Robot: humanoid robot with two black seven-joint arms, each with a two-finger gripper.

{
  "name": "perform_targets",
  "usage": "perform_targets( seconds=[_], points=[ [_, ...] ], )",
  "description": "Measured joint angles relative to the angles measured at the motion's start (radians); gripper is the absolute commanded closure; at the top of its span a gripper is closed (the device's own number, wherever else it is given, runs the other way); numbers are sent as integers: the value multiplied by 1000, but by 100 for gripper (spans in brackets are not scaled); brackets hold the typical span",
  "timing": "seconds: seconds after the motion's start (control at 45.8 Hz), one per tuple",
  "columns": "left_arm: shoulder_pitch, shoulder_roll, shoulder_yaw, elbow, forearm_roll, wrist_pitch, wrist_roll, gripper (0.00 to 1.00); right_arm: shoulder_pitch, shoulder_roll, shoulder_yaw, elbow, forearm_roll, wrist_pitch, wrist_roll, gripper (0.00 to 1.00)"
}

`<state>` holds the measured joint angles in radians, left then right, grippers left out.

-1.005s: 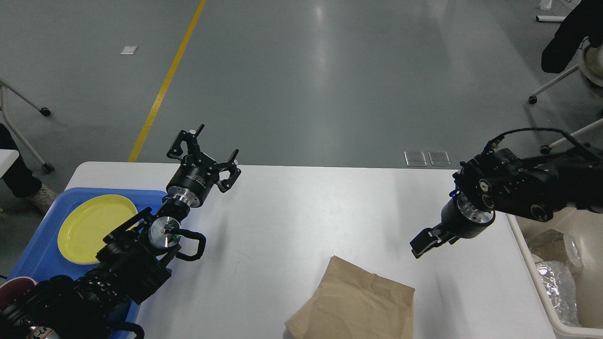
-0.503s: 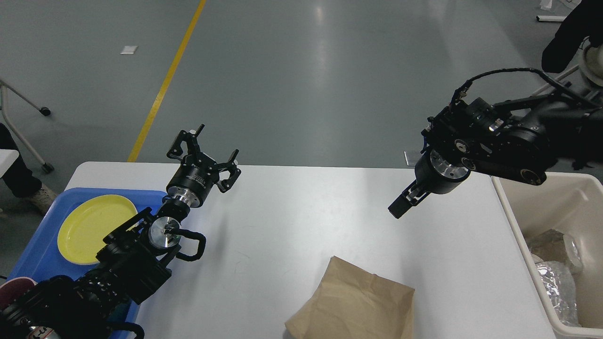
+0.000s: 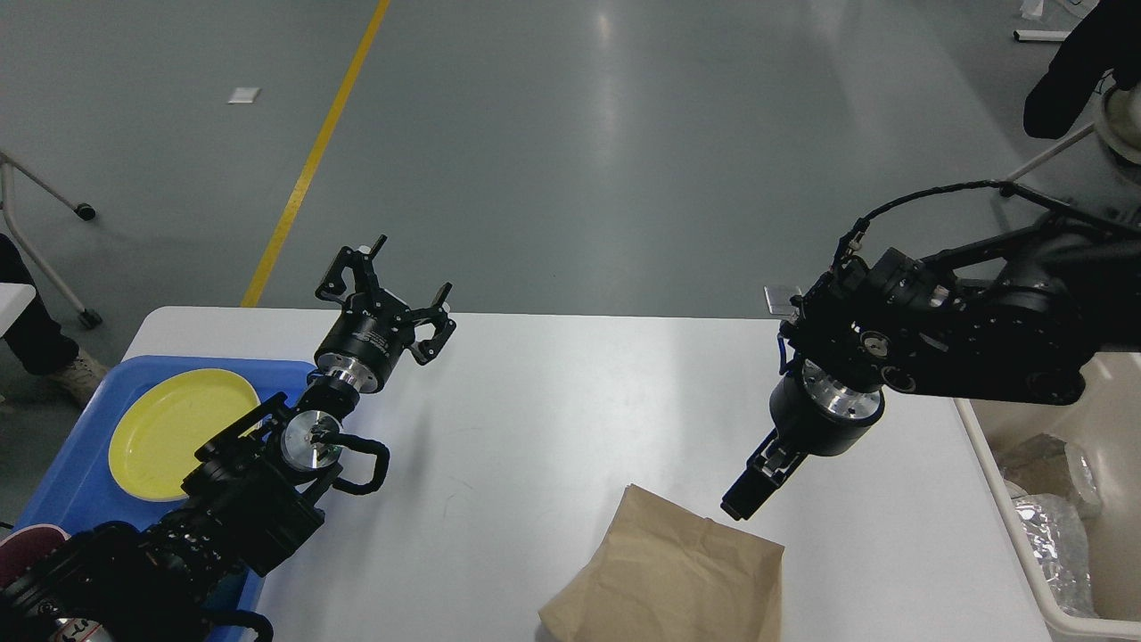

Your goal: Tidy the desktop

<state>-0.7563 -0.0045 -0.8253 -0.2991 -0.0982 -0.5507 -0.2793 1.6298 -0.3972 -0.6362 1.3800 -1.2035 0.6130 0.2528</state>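
The white desktop (image 3: 570, 392) fills the lower half of the head view. A flat, creased brown paper bag (image 3: 669, 571) lies on it near the front edge. My right gripper (image 3: 742, 497) points down and to the left, its tip just above the bag's far right corner. It looks like one dark block, so its two fingers cannot be told apart. Above the desktop's far left part, my left gripper (image 3: 392, 287) stands open with nothing between its fingers.
A blue tray (image 3: 71, 499) at the left edge holds a yellow plate (image 3: 174, 428) and a dark red cup (image 3: 22, 546). A beige bin (image 3: 1007, 526) beside the table's right end holds crumpled clear and silvery wrapping (image 3: 1052, 517). Chair legs stand on the grey floor beyond.
My right gripper first rose and swung toward the far side of the table, then came down and forward to just above the bag's far right corner. The left arm has not moved.
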Motion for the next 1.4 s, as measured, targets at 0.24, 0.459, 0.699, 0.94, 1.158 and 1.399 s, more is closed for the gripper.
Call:
perform_targets(
  seconds=[0.24,0.459,0.699,0.94,1.158,1.399],
  points=[
    [0,0,0,0,0,0,0,2,-121,8,34,-24,1,-47,-3,0],
    [0,0,0,0,0,0,0,2,-189,38,60,-69,4,-115,-3,0],
    [0,0,0,0,0,0,0,2,-261,84,71,-166,39,-173,-3,0],
    [0,0,0,0,0,0,0,2,-307,87,69,-253,121,-183,5,1],
    [0,0,0,0,0,0,0,2,-330,87,68,-252,127,-180,8,1],
    [0,0,0,0,0,0,0,2,-331,87,73,-227,166,-169,8,60]
  ],
)
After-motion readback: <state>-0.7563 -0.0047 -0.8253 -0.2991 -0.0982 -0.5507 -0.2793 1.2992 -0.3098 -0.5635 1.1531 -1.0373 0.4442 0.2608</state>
